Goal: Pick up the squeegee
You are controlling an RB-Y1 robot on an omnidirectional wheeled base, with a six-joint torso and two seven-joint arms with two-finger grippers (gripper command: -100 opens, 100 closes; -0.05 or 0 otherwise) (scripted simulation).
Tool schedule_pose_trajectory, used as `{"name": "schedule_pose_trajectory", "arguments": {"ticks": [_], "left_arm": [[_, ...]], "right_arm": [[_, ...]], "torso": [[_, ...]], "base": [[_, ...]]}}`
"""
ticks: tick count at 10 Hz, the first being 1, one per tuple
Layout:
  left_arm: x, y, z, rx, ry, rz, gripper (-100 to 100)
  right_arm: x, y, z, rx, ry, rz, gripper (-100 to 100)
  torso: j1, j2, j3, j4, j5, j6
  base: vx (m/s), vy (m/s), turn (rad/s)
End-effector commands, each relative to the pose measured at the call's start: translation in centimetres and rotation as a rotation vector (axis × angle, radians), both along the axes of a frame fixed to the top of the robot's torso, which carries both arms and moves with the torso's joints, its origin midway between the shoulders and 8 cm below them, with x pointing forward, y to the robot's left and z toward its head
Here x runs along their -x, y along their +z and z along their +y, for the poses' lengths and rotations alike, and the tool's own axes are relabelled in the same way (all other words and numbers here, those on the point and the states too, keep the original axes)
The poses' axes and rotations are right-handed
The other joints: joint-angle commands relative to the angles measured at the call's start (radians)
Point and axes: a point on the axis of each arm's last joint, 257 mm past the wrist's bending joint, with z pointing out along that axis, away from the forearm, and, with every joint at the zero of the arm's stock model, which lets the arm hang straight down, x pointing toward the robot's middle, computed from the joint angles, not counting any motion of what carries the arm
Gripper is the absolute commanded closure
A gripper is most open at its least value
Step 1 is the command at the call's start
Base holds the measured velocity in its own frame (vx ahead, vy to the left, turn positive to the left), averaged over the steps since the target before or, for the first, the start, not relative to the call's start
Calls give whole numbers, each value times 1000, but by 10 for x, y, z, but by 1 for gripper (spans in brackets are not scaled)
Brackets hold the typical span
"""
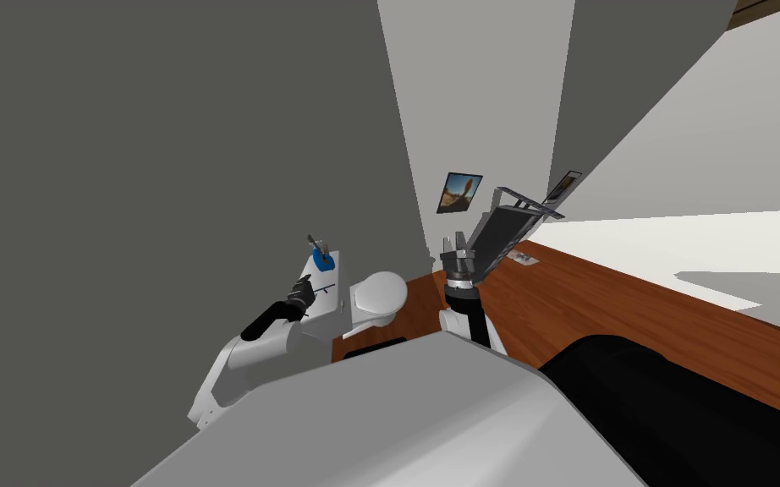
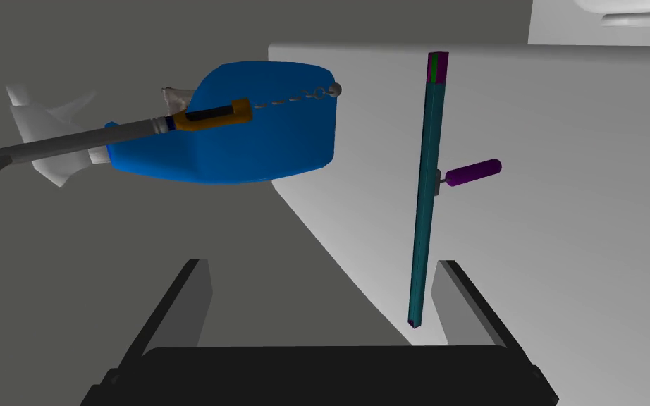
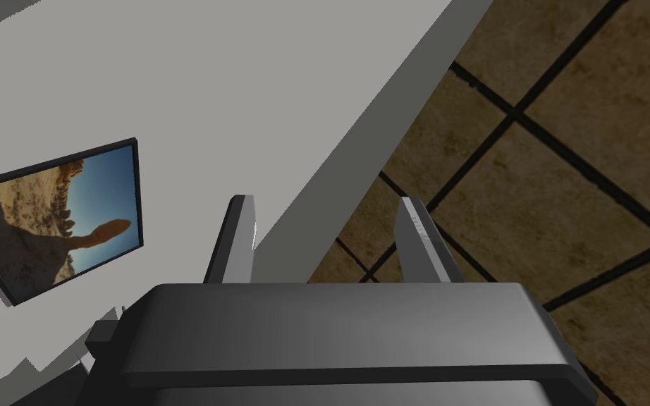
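Squeegee lies flat on the white toilet tank, so the left gripper hangs close with fingers spread wide to pinch it. Right gripper rests spread too.

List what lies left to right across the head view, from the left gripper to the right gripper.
Left gripper, blue spray bottle, white oval toilet lid, right gripper. The thin teal squeegee falls within the bottle's span, so it is left out.
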Motion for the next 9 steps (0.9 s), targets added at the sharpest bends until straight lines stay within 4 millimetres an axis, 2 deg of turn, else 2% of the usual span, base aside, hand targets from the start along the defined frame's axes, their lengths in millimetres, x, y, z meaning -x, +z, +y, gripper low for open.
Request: {"name": "schedule_pose_trajectory", "arguments": {"ticks": [1, 6, 7, 8, 9], "left_arm": [[5, -13, -3, 19, 7, 49, -100], [16, -46, -18, 87, 24, 160, -100], [14, -41, -15, 76, 21, 143, -100], [15, -42, -16, 78, 22, 148, 0], [11, -48, -15, 77, 22, 147, -100]], "right_arm": [[0, 0, 0, 0, 0, 0, 0], [0, 0, 0, 0, 0, 0, 0], [0, 0, 0, 0, 0, 0, 0], [0, 0, 0, 0, 0, 0, 0], [0, 0, 0, 0, 0, 0, 0]], "torso": [[0, 0, 0, 0, 0, 0], [0, 0, 0, 0, 0, 0], [0, 0, 0, 0, 0, 0], [-1, 1, 1, 0, 0, 0], [-1, 2, 1, 0, 0, 0]], "base": [[35, 12, 3], [30, 10, 2], [11, 3, 0], [0, 0, 0], [32, 7, 1]]}}
